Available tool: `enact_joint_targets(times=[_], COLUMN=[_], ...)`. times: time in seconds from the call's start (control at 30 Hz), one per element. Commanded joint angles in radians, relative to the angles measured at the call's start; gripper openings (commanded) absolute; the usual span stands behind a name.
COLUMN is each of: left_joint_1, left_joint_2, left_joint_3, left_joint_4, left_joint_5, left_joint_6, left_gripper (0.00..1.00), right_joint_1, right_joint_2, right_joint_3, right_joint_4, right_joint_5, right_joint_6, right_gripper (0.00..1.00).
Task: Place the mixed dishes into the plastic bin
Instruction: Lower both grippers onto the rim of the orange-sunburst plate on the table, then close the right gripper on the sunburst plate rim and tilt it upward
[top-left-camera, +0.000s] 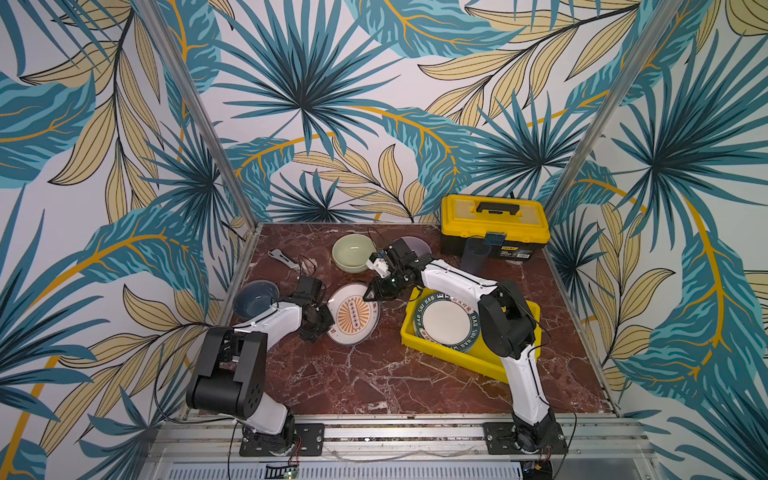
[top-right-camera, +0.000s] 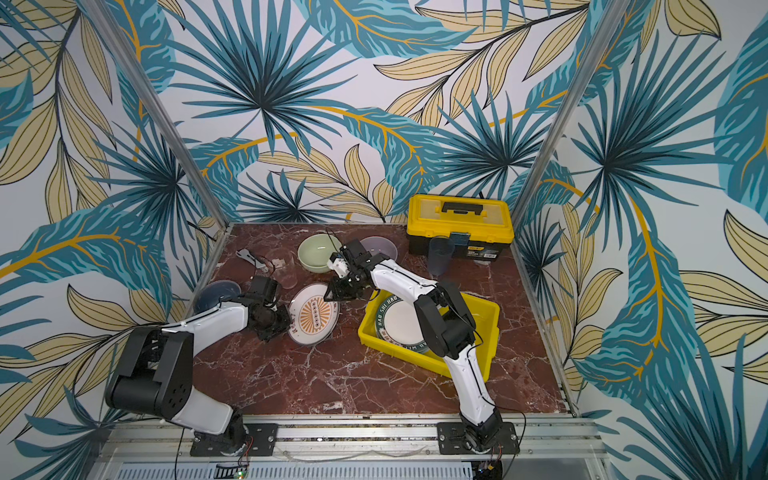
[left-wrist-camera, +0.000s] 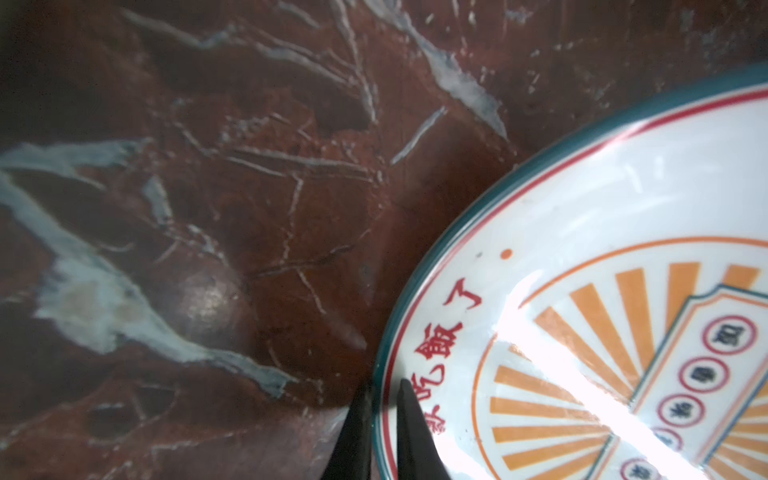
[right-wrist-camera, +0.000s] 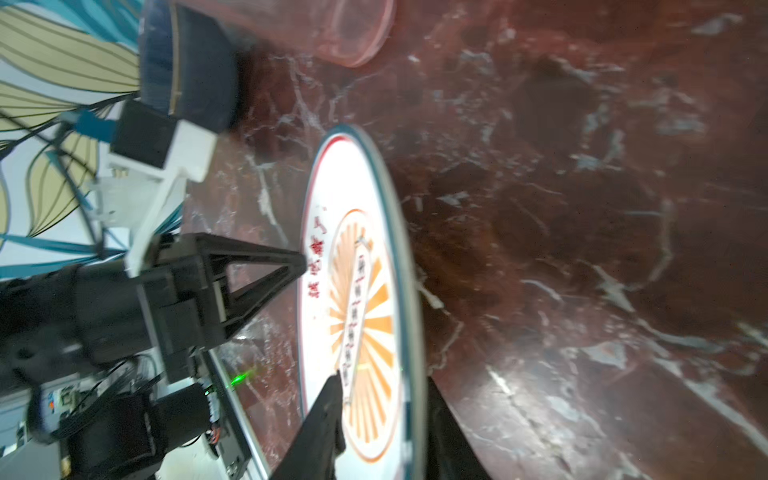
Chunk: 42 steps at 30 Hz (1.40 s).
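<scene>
A white plate (top-left-camera: 353, 316) (top-right-camera: 314, 316) with an orange sunburst and a teal rim lies mid-table. My left gripper (top-left-camera: 328, 328) (left-wrist-camera: 384, 384) is shut on its rim, one finger over the plate (left-wrist-camera: 582, 249) and one under. My right gripper (top-left-camera: 369, 297) (right-wrist-camera: 382, 378) straddles the opposite edge of the plate (right-wrist-camera: 328, 199), jaws still apart. The yellow plastic bin (top-left-camera: 440, 353) (top-right-camera: 399, 349) to the right holds a plate with a dark lettered rim (top-left-camera: 442, 322).
At the back stand a pale green bowl (top-left-camera: 353, 251), a lilac bowl (top-left-camera: 415, 245), a tumbler (top-left-camera: 476, 253) and a yellow-and-black toolbox (top-left-camera: 494, 224). A blue-grey bowl (top-left-camera: 255, 297) and a grey tool (top-left-camera: 282, 257) sit at the left.
</scene>
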Motion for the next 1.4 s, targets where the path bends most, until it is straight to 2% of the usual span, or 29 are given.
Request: enact_joint_targets(times=[0.0, 0.17, 0.33, 0.53, 0.77, 0.83, 0.93, 1.03, 1.2, 1.37], left_joint_1=[-0.004, -0.003, -0.004, -0.004, -0.004, -0.003, -0.004, -0.009, -0.096, -0.205], left_joint_2=[0.025, 0.011, -0.011, -0.109, -0.277, -0.309, -0.345, -0.353, -0.347, -0.272], left_joint_3=[-0.029, -0.022, -0.009, 0.025, 0.11, 0.134, 0.158, 0.186, 0.242, 0.32], left_joint_4=[-0.021, -0.021, -0.025, -0.082, -0.208, -0.233, -0.239, -0.24, -0.244, -0.215], left_joint_5=[0.0, 0.007, 0.016, 0.036, -0.011, -0.019, -0.01, 0.022, -0.044, -0.027], left_joint_6=[0.009, 0.015, 0.024, 0.043, 0.087, 0.107, 0.13, 0.171, 0.283, 0.311], left_gripper=[0.14, 0.14, 0.14, 0.22, 0.35, 0.42, 0.53, 0.58, 0.68, 0.69], right_joint_1=[0.009, 0.008, 0.008, -0.004, -0.039, -0.045, -0.055, -0.078, -0.171, -0.265], right_joint_2=[-0.035, -0.047, -0.068, -0.118, -0.246, -0.282, -0.352, -0.444, -0.649, -0.88], right_joint_3=[-0.006, 0.003, -0.001, -0.038, -0.152, -0.17, -0.188, -0.23, -0.387, -0.566], right_joint_4=[-0.008, -0.063, -0.096, -0.081, 0.014, 0.022, -0.005, -0.03, -0.027, -0.052], right_joint_5=[-0.063, -0.011, 0.042, 0.072, 0.035, 0.032, 0.063, 0.111, 0.159, 0.226], right_joint_6=[-0.027, -0.049, -0.044, 0.0, 0.058, 0.064, 0.059, 0.059, 0.103, 0.111], right_gripper=[0.32, 0.27, 0.18, 0.0, 0.0, 0.0, 0.0, 0.0, 0.0, 0.0])
